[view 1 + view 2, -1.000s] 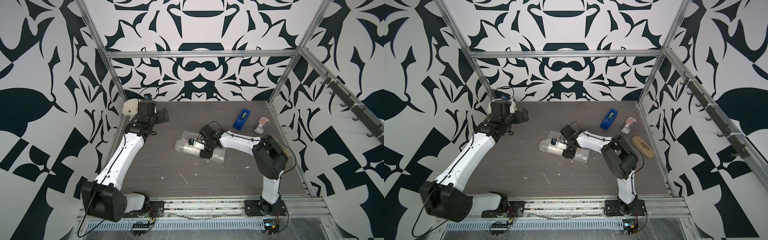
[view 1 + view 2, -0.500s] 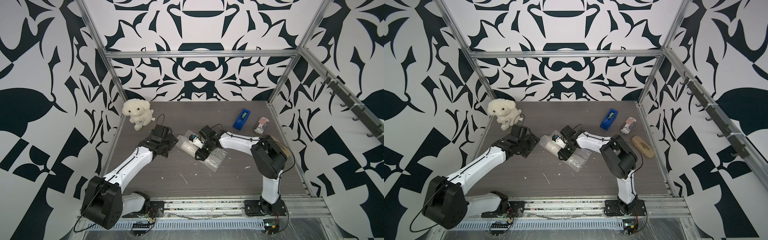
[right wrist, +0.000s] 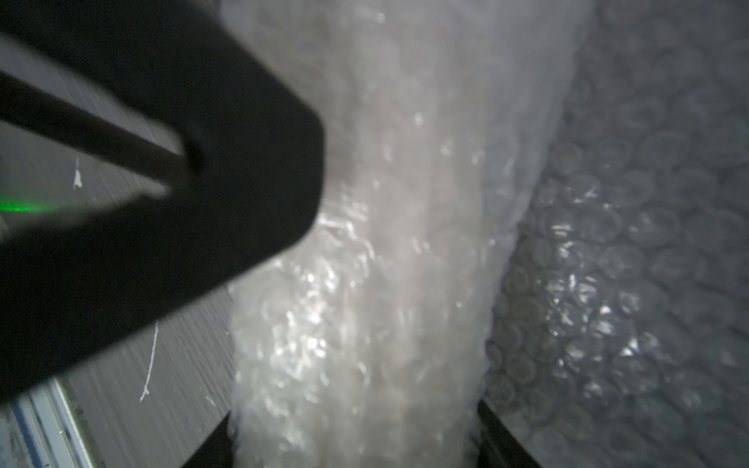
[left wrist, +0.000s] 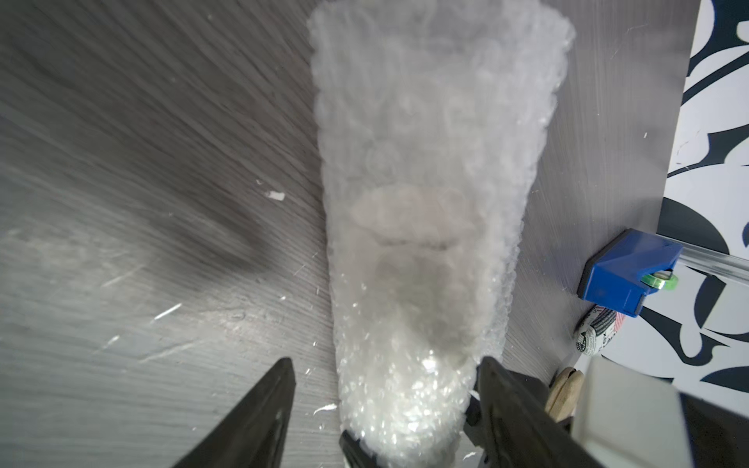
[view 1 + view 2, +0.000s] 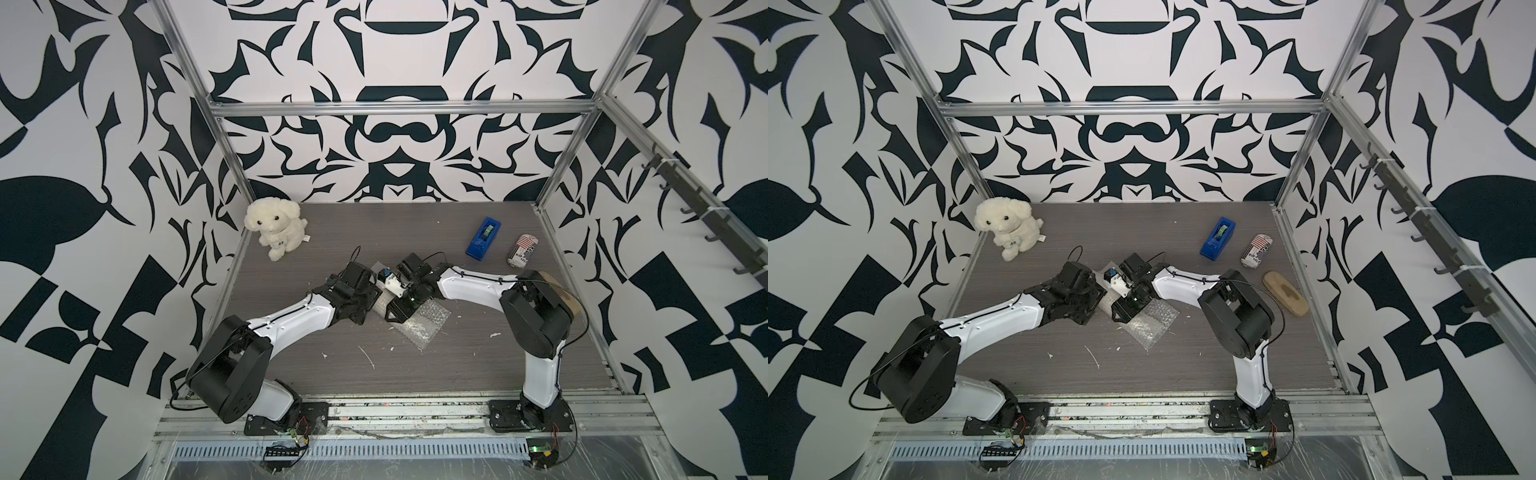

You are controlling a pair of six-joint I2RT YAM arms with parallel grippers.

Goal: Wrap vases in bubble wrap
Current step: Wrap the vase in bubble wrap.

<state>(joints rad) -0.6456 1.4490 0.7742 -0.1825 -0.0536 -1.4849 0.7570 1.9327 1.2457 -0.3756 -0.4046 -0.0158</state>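
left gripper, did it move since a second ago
Yes. The left gripper swung away from the plush dog in the far corner, forward to the bubble wrap.

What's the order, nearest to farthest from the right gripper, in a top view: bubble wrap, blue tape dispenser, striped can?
1. bubble wrap: mid-table, gripped by the right gripper.
2. blue tape dispenser: far right part of the table.
3. striped can: beyond it, by the right wall.

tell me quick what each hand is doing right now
left hand: open, straddling the wrapped vase, a gap on one side.
right hand: closed on the vase through the bubble wrap.
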